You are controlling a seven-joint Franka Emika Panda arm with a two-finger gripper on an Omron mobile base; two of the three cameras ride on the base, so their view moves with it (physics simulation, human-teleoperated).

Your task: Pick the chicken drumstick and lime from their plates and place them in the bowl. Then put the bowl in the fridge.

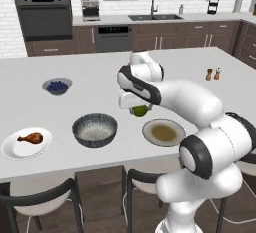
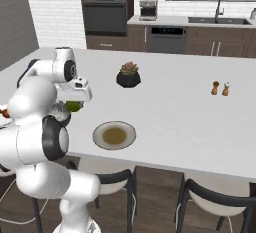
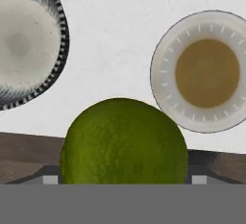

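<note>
Hovering above the worktop [image 1: 75, 72], the pincer [image 1: 139, 110] pinches the lime [image 1: 140, 110] between the bowl [image 1: 94, 129] and tan plate [image 1: 163, 132].

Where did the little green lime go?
The small round green lime is up in the robot's hand, lifted above the white counter between the wide dark grey bowl and the empty tan-brown plate.
</note>
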